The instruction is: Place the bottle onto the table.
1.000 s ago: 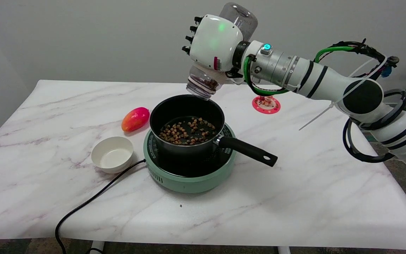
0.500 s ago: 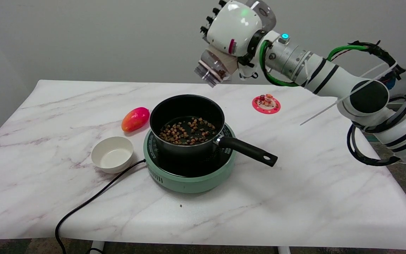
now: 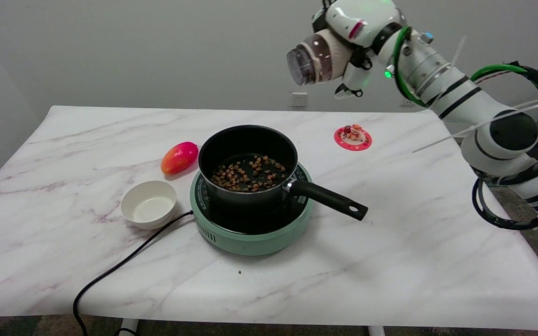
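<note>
hand (image 3: 357, 21) gripping bottle (image 3: 313, 58), high above table (image 3: 414, 224)

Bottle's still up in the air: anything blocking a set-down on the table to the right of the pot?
Nothing visible blocks it. The right hand holds the bottle above the table; the marble right of the pot is bare except a small pink coaster toward the back.

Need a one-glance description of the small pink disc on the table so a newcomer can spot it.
Start at the green hotplate holding the black pot mid-table. Look behind the pot and a little to its right, near the back edge of the marble table: the pink disc lies flat there, alone. It is the only flat round thing, with tiny figures on top.
</note>
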Robot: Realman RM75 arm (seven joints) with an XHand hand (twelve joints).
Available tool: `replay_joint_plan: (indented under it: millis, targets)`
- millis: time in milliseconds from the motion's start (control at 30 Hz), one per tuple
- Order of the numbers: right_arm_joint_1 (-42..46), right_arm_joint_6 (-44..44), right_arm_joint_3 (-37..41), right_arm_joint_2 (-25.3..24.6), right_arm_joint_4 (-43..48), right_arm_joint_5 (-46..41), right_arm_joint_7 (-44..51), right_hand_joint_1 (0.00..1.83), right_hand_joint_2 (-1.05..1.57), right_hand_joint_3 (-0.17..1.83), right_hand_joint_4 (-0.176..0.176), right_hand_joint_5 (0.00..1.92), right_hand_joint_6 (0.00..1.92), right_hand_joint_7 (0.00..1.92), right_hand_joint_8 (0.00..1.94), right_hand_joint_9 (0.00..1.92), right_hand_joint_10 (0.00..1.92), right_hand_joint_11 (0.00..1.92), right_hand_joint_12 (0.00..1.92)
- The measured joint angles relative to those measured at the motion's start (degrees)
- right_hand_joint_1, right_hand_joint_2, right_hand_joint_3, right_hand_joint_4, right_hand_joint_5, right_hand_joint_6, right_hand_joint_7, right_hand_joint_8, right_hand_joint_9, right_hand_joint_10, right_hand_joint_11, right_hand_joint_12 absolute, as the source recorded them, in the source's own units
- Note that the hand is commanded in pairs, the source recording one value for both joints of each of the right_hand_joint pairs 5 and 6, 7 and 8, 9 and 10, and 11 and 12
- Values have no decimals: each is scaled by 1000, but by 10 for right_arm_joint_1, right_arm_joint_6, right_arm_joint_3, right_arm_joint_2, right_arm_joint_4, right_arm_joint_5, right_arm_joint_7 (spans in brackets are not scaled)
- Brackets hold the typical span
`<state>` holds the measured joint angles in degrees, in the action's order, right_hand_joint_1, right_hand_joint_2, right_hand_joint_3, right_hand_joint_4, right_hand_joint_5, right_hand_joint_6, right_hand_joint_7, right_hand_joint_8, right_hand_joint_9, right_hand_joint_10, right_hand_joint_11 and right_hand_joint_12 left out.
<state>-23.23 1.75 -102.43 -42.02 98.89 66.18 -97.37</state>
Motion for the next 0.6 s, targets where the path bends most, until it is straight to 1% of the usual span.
replay_joint_plan:
  millis: [167, 333, 600]
  targets:
    - [49, -34, 53, 0, -2, -68, -18, 1425, 1005, 620, 0, 1920, 1920, 1889, 1889, 1306, 1306, 1173, 1173]
    - [106, -68, 109, -2, -2, -126, -41, 1422, 1045, 603, 0, 1920, 1920, 1904, 1904, 1323, 1323, 1182, 1182]
    - [188, -109, 188, -15, 0, -183, -103, 1391, 1144, 563, 0, 1920, 1920, 1920, 1920, 1358, 1358, 1202, 1202]
